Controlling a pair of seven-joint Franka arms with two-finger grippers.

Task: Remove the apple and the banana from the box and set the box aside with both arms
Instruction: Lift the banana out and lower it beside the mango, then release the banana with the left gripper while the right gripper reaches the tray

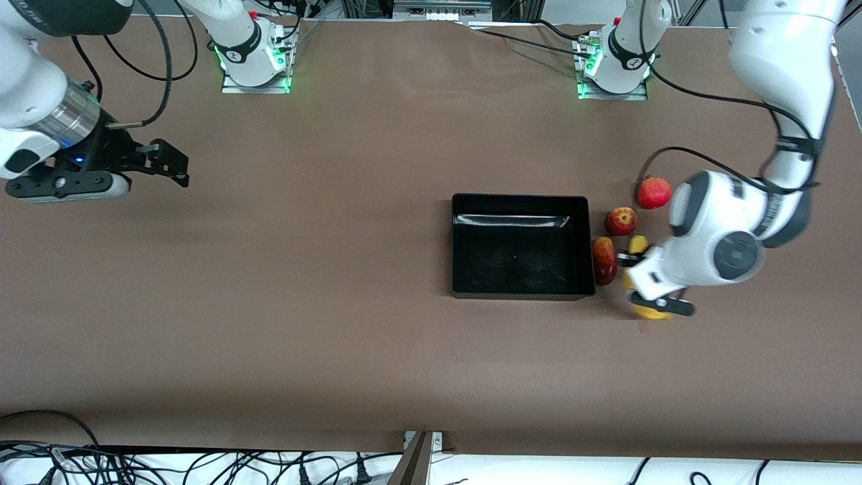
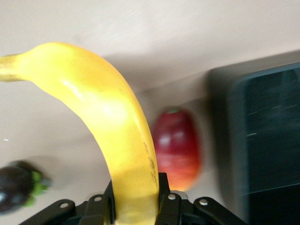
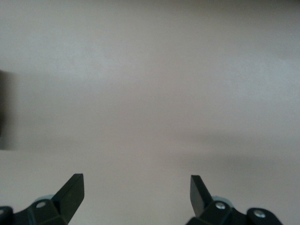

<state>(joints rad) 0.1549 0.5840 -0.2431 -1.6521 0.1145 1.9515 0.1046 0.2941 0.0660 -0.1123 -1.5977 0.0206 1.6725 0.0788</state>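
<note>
My left gripper (image 1: 634,267) is shut on the yellow banana (image 1: 638,243), just beside the black box (image 1: 522,202) at the left arm's end. In the left wrist view the banana (image 2: 108,117) curves out from between the fingers (image 2: 164,192). A red-yellow apple (image 1: 621,220) lies a little farther from the camera. An elongated red fruit (image 1: 604,261) lies against the box wall and also shows in the left wrist view (image 2: 177,150). My right gripper (image 1: 176,165) is open and empty, waiting over bare table at the right arm's end, as its wrist view (image 3: 136,187) shows.
A round red fruit (image 1: 654,192) lies farthest from the camera in the fruit group. A dark purple fruit (image 2: 14,187) shows beside the banana in the left wrist view. The box (image 2: 272,136) holds nothing.
</note>
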